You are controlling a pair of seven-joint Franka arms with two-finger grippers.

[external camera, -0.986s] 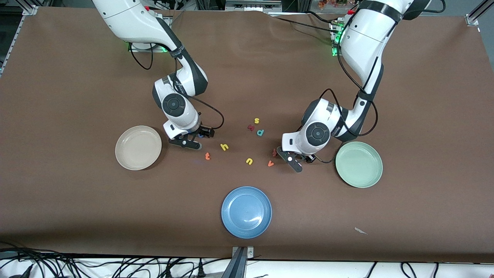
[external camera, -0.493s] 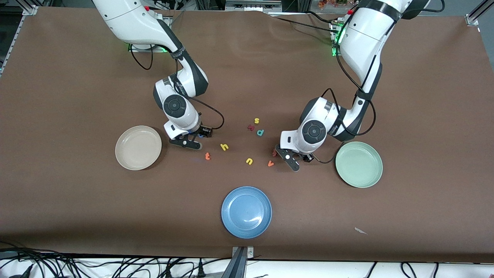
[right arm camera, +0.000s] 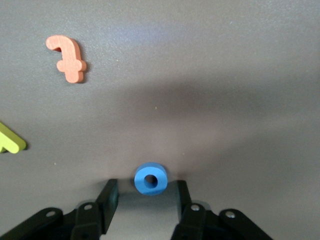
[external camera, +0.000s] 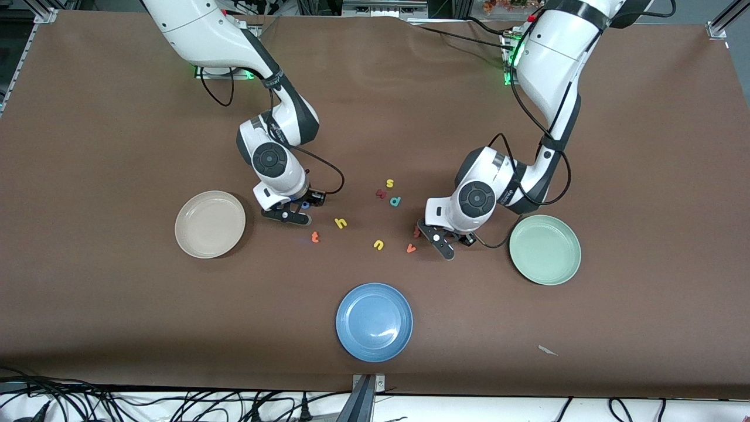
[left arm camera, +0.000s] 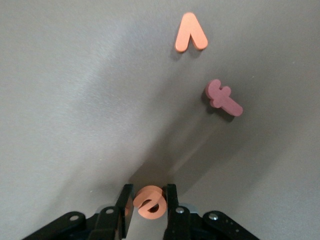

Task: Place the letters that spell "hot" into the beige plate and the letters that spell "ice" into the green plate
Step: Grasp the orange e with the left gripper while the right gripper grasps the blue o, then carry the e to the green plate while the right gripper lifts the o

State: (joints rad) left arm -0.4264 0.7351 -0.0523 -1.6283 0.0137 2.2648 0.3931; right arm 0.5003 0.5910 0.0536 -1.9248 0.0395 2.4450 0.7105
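Both end effectors low, table-level.

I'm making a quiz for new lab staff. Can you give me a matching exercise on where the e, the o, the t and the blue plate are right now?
Things:
1. e
2. o
3. t
4. blue plate

Places:
A. Nearest the front camera of all four
B. Pinched in the left gripper
C. Between the open fingers of the right gripper, untouched
D. On the table beside the h, nearer the front camera than it

Pairs: 1-B, 2-C, 3-D, 4-A
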